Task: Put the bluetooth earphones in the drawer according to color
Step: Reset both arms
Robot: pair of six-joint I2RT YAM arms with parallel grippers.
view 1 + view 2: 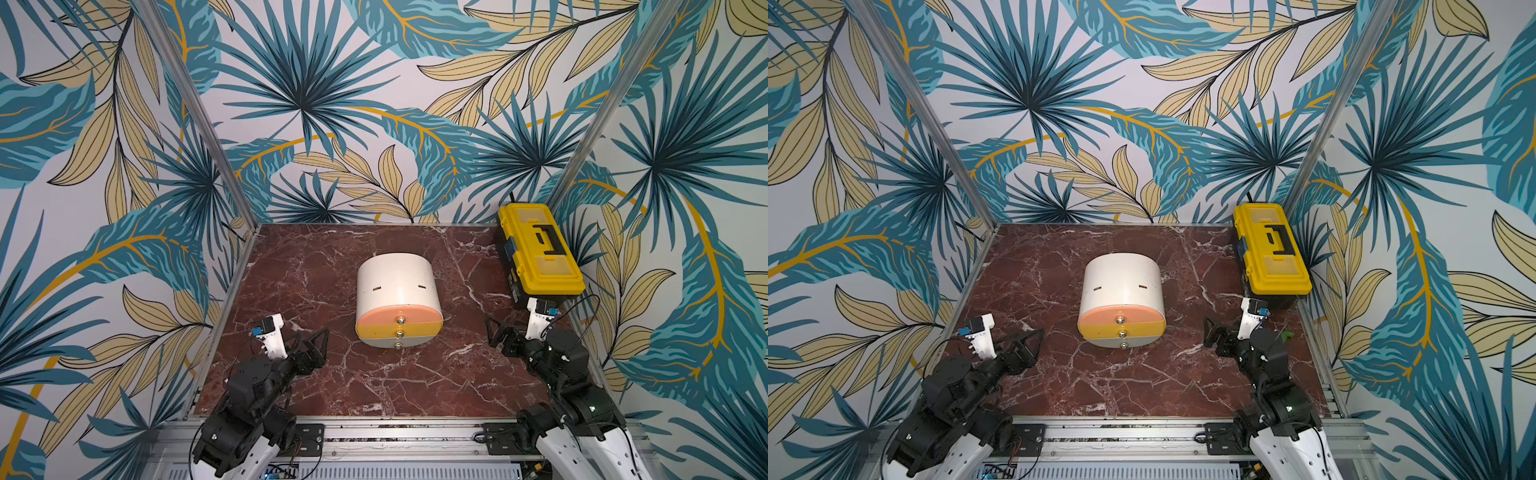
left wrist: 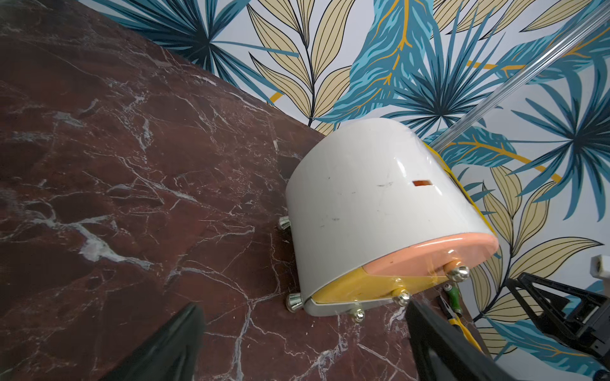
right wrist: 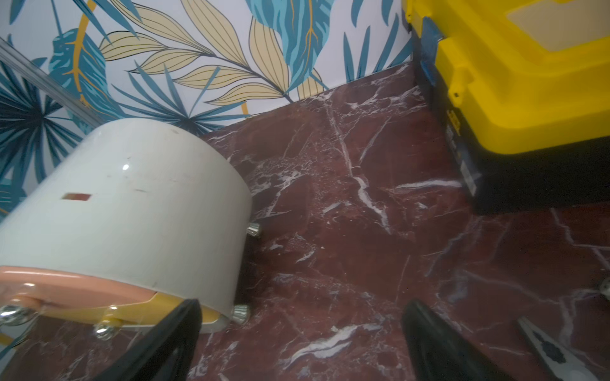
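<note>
Marble table [image 1: 311, 270]: drawer [image 1: 395, 286] fronts toward near edge; left tool [image 1: 309, 338], right tool [image 1: 498, 332] spread.

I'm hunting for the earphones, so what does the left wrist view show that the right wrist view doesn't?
Only the left wrist view shows the green-handled tool and the bottom drawer's knob. Only the right wrist view shows the toolbox up close, with its latch and black base. Both show the cabinet with its drawers shut, standing on the marble table. Neither shows any earphones.
</note>
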